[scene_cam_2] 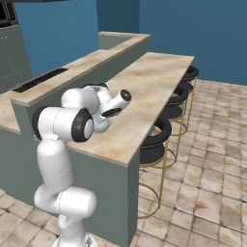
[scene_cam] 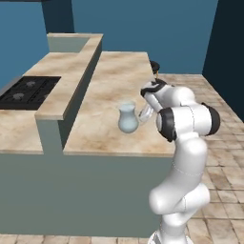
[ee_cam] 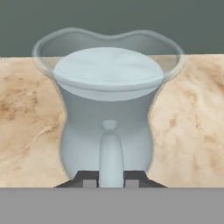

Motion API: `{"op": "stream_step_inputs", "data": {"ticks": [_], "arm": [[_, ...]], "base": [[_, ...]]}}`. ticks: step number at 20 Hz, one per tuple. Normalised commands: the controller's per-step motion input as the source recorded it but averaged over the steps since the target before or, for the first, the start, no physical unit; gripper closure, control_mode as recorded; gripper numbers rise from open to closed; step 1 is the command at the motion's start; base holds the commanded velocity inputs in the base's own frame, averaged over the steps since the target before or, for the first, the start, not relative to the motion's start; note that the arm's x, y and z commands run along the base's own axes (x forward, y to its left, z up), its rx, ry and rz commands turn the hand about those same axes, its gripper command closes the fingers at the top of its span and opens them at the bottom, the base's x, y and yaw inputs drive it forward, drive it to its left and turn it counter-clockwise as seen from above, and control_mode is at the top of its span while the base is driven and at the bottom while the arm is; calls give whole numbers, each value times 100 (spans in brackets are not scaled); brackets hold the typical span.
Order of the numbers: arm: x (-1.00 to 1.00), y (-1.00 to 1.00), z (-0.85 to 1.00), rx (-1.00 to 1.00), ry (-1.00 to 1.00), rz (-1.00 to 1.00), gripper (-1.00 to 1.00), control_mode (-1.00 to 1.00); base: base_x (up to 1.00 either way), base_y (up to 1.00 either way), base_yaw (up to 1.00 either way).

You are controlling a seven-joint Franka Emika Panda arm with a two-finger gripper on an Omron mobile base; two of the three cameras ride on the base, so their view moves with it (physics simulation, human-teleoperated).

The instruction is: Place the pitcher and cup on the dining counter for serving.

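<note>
Pitcher (scene_cam: 127, 119) held upright above the dining bench (scene_cam: 114, 81), near its front edge. Gripper (ee_cam: 111, 178) clamped on the pitcher's handle (not yet released). Not yet half done by the look; cup left to fetch.

The pitcher (scene_cam: 127, 119) is held upright above the dining counter (scene_cam: 114, 81), near its front edge. The gripper (ee_cam: 111, 179) sits at the pitcher's three o'clock in the left base view, its two tips on either side of the handle (ee_cam: 110, 153) — touching it. A raised ledge (scene_cam: 71, 76) runs along the counter's nine o'clock side, and beyond that lies a stove (scene_cam: 28, 91). Stools (scene_cam_2: 164, 130) line the counter's far side — at three o'clock in the right base view.
</note>
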Motion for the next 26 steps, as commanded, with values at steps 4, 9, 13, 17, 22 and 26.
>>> {"op": "stream_step_inputs", "data": {"ticks": [4,9,13,17,22,26], "arm": [[52,0,0,6,-6,-1,100,-100],[66,0,0,9,-1,-5,100,-100],[55,-2,0,8,0,-2,100,-100],[3,-11,-19,0,9,0,100,-100],[0,-1,-4,0,4,1,100,-100],[0,3,0,0,0,0,-100,-100]], "base": [[0,0,0],[0,0,0],[0,0,0],[0,0,0],[0,0,0],[0,0,0]]}}
